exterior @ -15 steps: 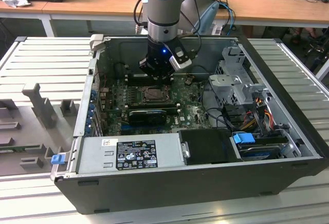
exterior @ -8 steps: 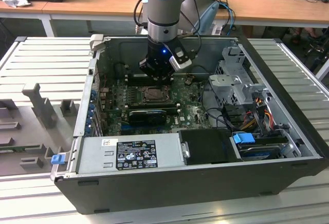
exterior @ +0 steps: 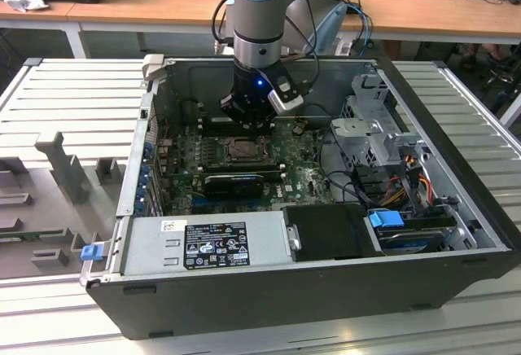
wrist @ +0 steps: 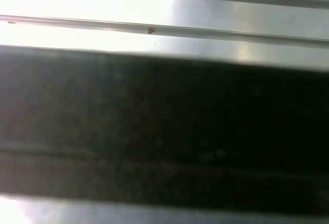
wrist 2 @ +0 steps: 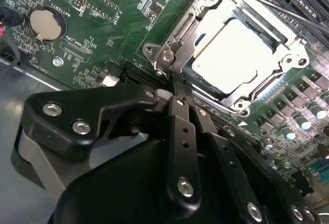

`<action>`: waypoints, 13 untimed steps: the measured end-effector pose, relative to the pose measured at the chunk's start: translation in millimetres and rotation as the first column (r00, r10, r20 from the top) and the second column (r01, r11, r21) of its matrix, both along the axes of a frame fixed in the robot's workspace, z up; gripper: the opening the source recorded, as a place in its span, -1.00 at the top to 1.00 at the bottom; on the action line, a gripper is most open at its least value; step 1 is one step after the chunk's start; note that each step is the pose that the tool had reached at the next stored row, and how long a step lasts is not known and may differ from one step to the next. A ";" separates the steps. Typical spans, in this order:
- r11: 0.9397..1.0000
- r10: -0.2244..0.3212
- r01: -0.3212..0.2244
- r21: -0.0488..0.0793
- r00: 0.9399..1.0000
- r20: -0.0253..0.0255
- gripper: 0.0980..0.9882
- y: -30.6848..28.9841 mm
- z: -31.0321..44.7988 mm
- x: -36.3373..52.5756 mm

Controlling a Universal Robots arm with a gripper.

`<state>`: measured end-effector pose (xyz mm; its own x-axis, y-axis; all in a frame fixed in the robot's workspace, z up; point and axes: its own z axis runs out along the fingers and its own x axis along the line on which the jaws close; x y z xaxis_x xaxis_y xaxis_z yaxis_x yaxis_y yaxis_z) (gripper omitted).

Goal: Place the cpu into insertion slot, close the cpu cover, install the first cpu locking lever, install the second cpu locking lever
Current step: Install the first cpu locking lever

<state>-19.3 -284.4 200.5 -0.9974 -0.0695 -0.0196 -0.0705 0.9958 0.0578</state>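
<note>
Over the open case

My arm (exterior: 260, 21) reaches down into the open computer case (exterior: 326, 290), my gripper (exterior: 247, 119) low over the green motherboard (exterior: 301, 180), just beside the insertion slot (exterior: 242, 150) with its silvery rim.

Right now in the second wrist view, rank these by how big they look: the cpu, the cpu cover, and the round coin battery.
1. cpu cover
2. cpu, inside the cover's opening
3. coin battery

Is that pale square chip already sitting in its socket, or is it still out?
In. In the second wrist view the cpu lies flat inside the insertion slot, with the silvery cpu cover framing its edges.
</note>
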 end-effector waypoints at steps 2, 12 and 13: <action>1.000 0.000 0.000 0.002 1.000 0.000 0.98 0.0 0.0 0.1; 1.000 0.000 0.000 0.016 1.000 0.000 0.98 0.1 8.5 0.5; 1.000 0.000 0.000 0.016 1.000 0.000 0.98 0.1 11.3 0.5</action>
<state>-18.8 -284.4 211.8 -0.9974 -0.0693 -0.0209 -0.0707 0.9948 0.0740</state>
